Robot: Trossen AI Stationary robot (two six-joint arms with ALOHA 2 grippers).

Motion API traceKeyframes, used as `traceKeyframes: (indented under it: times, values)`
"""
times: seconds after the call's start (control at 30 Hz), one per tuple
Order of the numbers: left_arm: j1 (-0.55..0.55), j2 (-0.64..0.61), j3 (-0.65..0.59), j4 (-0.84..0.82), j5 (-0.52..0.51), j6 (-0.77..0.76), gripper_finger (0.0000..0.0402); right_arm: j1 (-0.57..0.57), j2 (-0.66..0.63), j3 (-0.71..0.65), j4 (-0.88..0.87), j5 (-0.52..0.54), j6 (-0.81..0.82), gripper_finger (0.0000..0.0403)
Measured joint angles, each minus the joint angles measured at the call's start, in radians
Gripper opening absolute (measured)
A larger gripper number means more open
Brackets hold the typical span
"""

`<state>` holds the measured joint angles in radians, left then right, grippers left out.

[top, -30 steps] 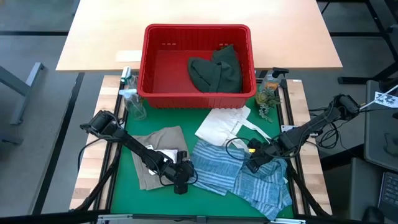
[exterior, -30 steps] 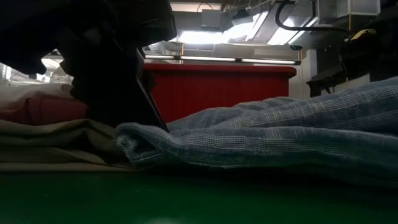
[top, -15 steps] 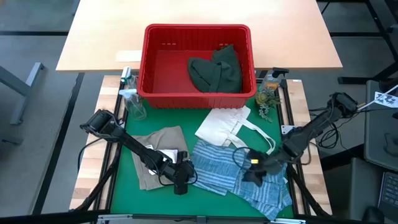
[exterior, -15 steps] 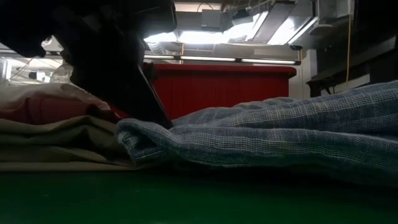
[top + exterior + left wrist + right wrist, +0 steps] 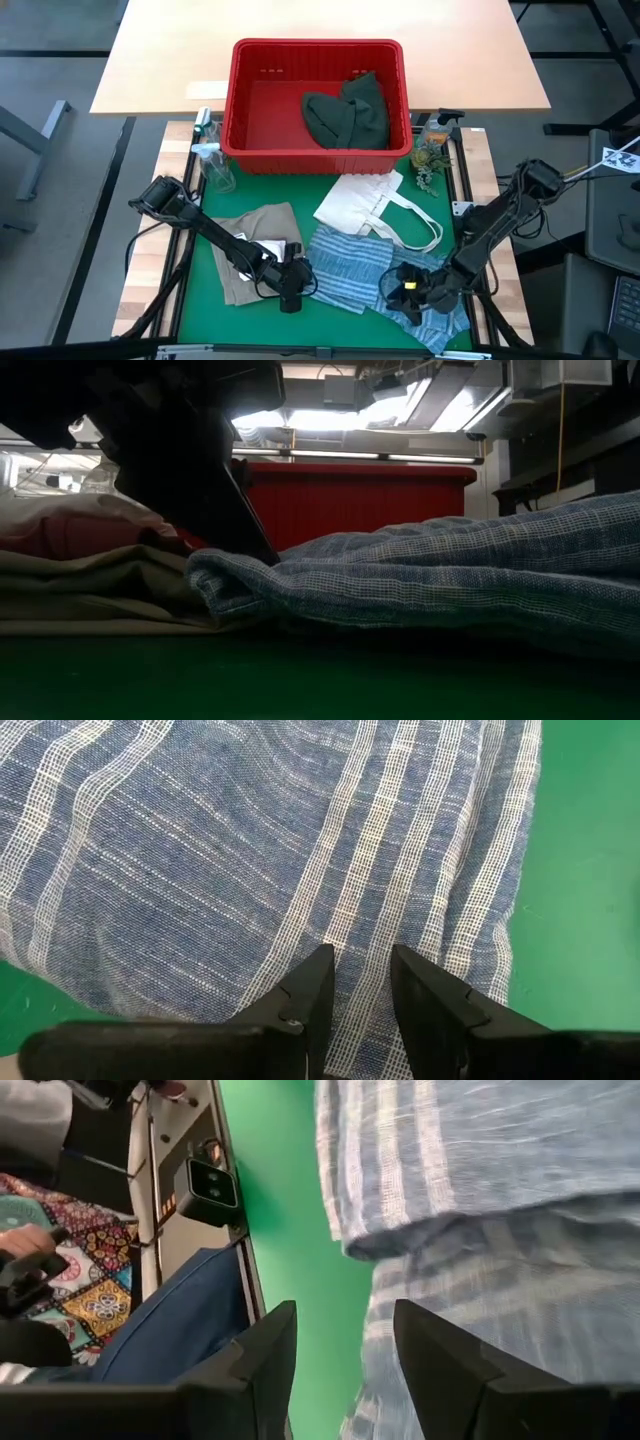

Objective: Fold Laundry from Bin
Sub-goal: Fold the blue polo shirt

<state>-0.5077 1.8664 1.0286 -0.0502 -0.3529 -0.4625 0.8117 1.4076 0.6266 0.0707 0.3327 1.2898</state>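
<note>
Striped shirt (image 5: 365, 275) lies half-folded on the mat; tan garment (image 5: 250, 250) beside it; dark green garment (image 5: 350, 112) awaits in bin (image 5: 315, 48). Left gripper (image 5: 292, 290) is parted and empty at the shirt's edge; right gripper (image 5: 408, 295) hovers parted, empty.

The bin (image 5: 318, 100) stands behind the striped shirt (image 5: 350, 272), with the tan garment (image 5: 250, 240) to the shirt's left.

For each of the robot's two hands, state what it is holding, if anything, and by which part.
The left hand is parted over the blue-white striped shirt's left edge, holding nothing. The right hand is open above the shirt's lower right part, holding nothing.
</note>
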Motion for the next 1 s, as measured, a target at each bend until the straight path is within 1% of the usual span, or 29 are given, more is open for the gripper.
traceKeyframes:
  times: [0.23,0.5,0.6,0.7,0.77,0.83,0.93,1.0]
  values:
    - [0.001,0.0,0.0,0.0,-0.001,-0.001,0.0097,-0.002,0.096,0.0,0.101,0.1,-0.042,0.017]
    - [0.001,-0.001,0.001,0.0,-0.001,-0.001,0.0097,-0.009,0.129,0.0,0.152,0.176,-0.041,0.017]
    - [0.001,-0.001,0.001,0.0,-0.001,-0.001,0.0097,-0.027,0.148,0.0,0.181,0.176,-0.042,0.017]
    - [0.001,-0.001,0.001,0.0,-0.002,-0.004,0.0097,-0.05,0.174,0.0,0.195,0.142,-0.042,0.0167]
    - [0.001,-0.001,0.001,0.0,-0.001,-0.006,0.0097,-0.065,0.192,0.0,0.216,0.113,-0.042,0.0155]
    - [0.001,-0.001,0.001,0.0,-0.001,-0.006,0.0097,-0.069,0.198,0.0,0.222,0.085,-0.042,0.0129]
    - [0.001,-0.001,0.001,0.0,-0.001,-0.006,0.0097,-0.066,0.198,0.011,0.225,0.067,-0.042,0.007]
    - [0.001,-0.001,0.001,0.0,-0.001,-0.007,0.0097,-0.065,0.198,0.02,0.223,0.022,-0.042,0.0025]
